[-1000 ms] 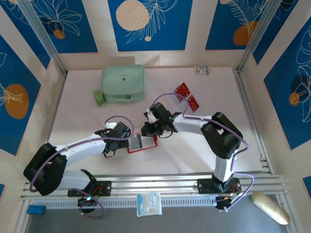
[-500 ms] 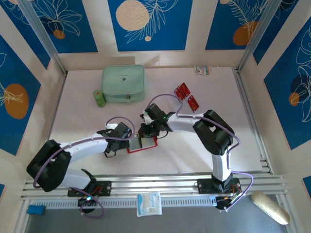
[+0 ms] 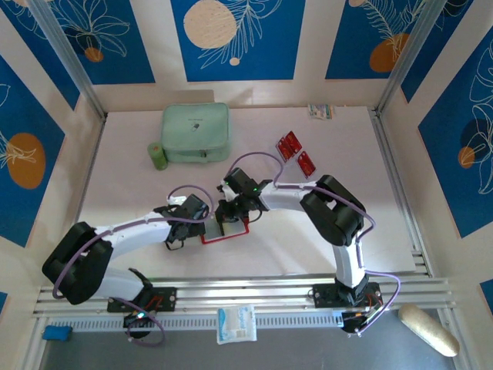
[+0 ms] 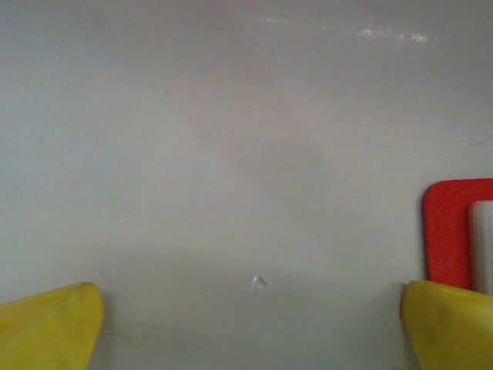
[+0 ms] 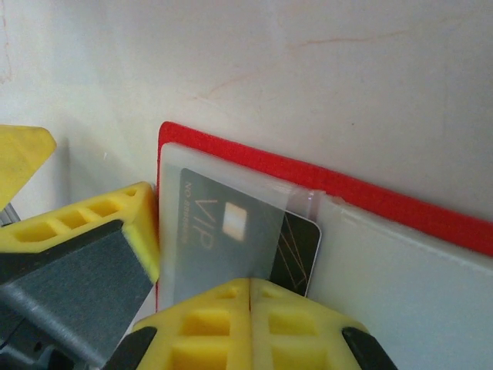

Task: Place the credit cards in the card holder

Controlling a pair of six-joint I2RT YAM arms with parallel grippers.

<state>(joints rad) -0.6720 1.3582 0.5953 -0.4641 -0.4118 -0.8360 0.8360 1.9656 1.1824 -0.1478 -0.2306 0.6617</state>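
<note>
Card (image 5: 300, 243) is sitting half inside the card holder (image 5: 370, 199), right hand (image 5: 250, 304) pressing shut against it. Left hand (image 4: 252, 324) is gaping wide, empty.

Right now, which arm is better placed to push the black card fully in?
Right: the right end effector, shut, is at the black card, partly inside the card holder; the left end effector is open beside it.

The counter (image 4: 231, 154) is smooth and pale, with a little shine where the light hits it. The card holder (image 5: 400, 204) has a dull red skin that looks soft, and its sleeves (image 5: 400, 277) are thin, milky see-through plastic over a dark, smooth credit card (image 5: 302, 245). The jaws of the right gripper (image 5: 250, 297) are dull yellow plastic with small square holes.
</note>
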